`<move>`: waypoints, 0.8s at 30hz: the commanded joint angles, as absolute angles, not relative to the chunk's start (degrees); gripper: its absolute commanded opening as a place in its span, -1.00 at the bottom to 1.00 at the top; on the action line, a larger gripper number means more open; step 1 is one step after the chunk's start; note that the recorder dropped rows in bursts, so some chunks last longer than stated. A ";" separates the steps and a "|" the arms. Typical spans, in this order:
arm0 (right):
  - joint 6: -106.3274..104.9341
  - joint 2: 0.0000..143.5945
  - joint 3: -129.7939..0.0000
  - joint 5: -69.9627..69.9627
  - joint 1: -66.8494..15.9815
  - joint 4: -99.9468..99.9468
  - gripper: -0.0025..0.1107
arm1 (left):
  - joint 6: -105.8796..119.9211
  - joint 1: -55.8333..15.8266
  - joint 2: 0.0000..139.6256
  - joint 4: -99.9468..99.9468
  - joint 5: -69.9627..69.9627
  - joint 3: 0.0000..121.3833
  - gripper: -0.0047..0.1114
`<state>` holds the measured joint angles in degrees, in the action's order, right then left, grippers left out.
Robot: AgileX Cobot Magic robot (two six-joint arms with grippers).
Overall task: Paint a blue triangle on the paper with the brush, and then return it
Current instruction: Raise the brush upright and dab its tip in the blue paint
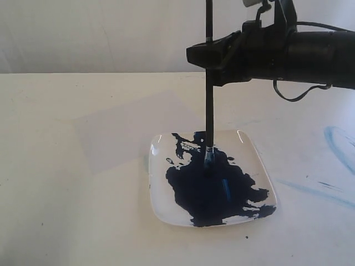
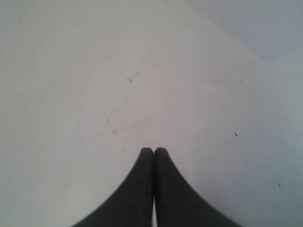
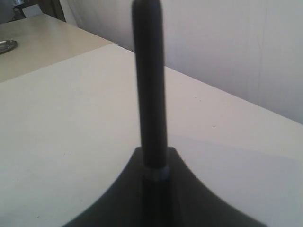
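My right gripper (image 1: 209, 55) is shut on the brush (image 1: 209, 105), which it holds upright by its black handle. The bristle tip dips into the dark blue paint on the white square plate (image 1: 161, 210). In the right wrist view the handle (image 3: 149, 94) rises from between my right gripper's (image 3: 155, 158) jaws, with its silver band at the fingertips. The paper (image 1: 125, 127) lies flat behind and left of the plate, pale and unmarked; no blue triangle shows on it. My left gripper (image 2: 154, 150) is shut with nothing in it, over bare white table.
Pale blue smears (image 1: 338, 147) mark the table at the right. The plate's blue puddle (image 1: 213, 185) covers most of its middle. A beige table (image 3: 33, 52) with a metal object stands beyond in the right wrist view.
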<state>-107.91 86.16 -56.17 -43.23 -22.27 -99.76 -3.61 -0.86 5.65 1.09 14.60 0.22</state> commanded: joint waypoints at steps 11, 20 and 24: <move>-98.23 85.63 -59.02 -44.69 -22.23 -94.57 -0.96 | -3.60 -1.34 5.91 0.93 14.65 0.00 -0.92; -95.57 85.63 -62.18 -47.38 -22.23 -99.95 -0.96 | -3.60 -1.34 5.91 0.93 14.65 0.00 -0.92; -97.65 85.63 -62.16 -49.44 -22.23 -99.95 -0.96 | -3.60 -1.34 5.91 0.93 14.65 0.00 -0.92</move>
<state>-95.93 86.16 -61.50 -47.57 -22.27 -98.94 -3.61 -0.86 5.65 1.09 14.60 0.22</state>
